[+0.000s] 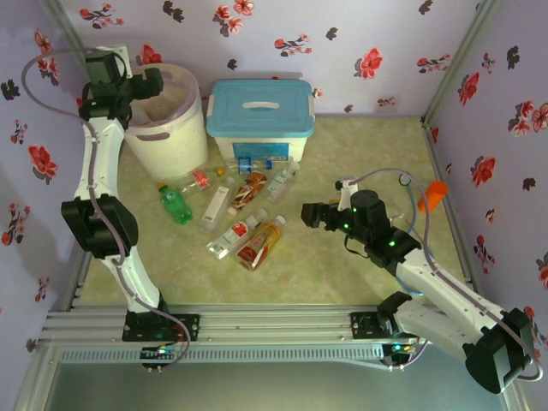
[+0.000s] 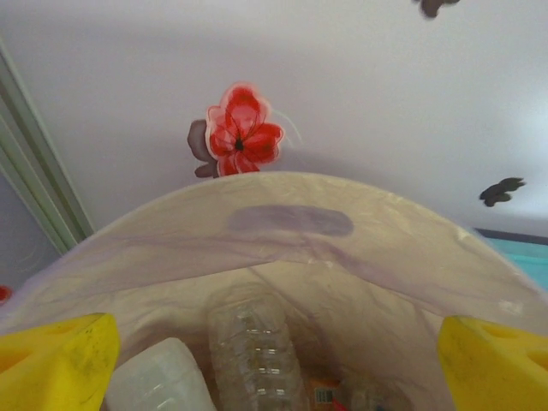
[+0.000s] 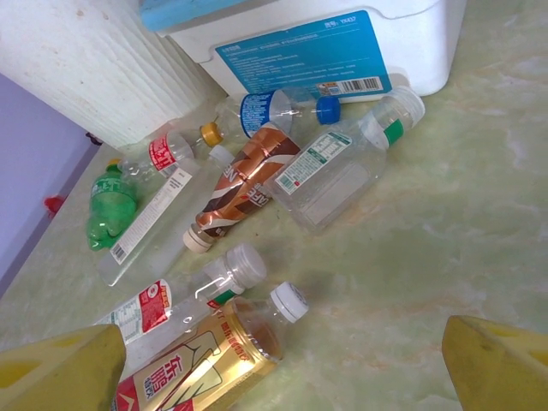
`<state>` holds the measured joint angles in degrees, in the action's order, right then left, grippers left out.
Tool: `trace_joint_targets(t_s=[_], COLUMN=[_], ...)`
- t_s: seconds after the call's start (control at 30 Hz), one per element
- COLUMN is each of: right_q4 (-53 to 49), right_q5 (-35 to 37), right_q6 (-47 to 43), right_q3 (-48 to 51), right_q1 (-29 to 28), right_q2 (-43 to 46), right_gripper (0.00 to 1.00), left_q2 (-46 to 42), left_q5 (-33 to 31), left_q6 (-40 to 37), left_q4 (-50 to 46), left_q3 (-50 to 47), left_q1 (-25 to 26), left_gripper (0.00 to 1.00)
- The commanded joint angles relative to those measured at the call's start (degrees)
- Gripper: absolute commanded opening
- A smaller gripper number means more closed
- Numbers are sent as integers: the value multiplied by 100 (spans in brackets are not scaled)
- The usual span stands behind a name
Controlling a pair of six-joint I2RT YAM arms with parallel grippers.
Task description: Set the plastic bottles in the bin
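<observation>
Pale-green marbled tabletop (image 1: 342,265), closed in at the back and both sides by lilac wall panels (image 1: 479,51) printed with red flowers. An aluminium rail (image 1: 274,330) along the near edge carries both arm bases.

Around the work: a blue-lidded white box (image 1: 259,116) stands at the back, just right of the bin (image 1: 171,141), the two close together. An orange cup (image 1: 437,193) sits by the right wall, well apart from everything else.

Bin: round, white, ribbed wall, pale liner (image 2: 291,257), in the back-left corner. The left gripper (image 1: 151,83) hangs over its mouth, spread wide with nothing between the fingers. Its wrist view puts the yellow fingertips (image 2: 56,364) at either edge. Below them a clear ribbed bottle (image 2: 253,347) lies inside the liner among other things.

Plastic bottles (image 1: 235,210) lie scattered on the table in front of bin and box, all on their sides, several touching. The green bottle (image 1: 175,205) is furthest left. The amber bottle (image 1: 261,242), red-and-gold label, is nearest the arms. A blue-labelled bottle (image 3: 274,107) lies against the foot of the box, and a brown-labelled bottle (image 3: 244,184) is mid-pile.

The right gripper (image 1: 306,214) sits just right of the cluster, pointing at it, jaws wide, holding nothing. The amber bottle lies closest to its fingers.

Open room: broad tabletop behind the right gripper, right of the box, and a free strip between the bottles and the rail. The box crowds the bottles from behind.
</observation>
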<state>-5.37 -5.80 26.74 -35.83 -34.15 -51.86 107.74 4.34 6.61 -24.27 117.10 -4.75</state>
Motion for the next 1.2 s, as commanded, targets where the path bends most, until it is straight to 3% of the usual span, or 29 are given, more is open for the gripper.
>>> trace_joint_targets(t_s=[0.0,0.2,0.37,0.53,0.63,0.8,0.9,1.17], right_q4=[-182,-110,-621,-510,-620,-636,-486,-355], right_q5=[358,447,522,417,315,303,202,106], right_q6=[211,998,1167,1393,1323,1171,1275,1425], right_q3=[-137,-68,-129,95,-5,-139,-160,-111], right_q1=[118,624,1071,1558,1731,1833,1859,1859], right_q2=[-12,-203,-144,-31,-142,-359,-529,-637], right_gripper=[95,94,95,95,95,95,95,95], left_q2=[-945,-2310,-3299,-3992,-3993,-3686,-3362,-2493], left_q5=[-140,-221,-953,-1111,-956,46,83,-202], left_q6=[-80,-37,-436,-142,73,709,920,1191], left_q4=[-173,-147,-658,-1168,-1629,-1887,-2031,-1887], left_q3=[-74,-1467,-2368,-3434,-3989,-4875,-5126,-5342], left_q1=[48,581,1776,3070,3872,4861,5340,5582], left_gripper=[96,96,95,94,93,90,90,94])
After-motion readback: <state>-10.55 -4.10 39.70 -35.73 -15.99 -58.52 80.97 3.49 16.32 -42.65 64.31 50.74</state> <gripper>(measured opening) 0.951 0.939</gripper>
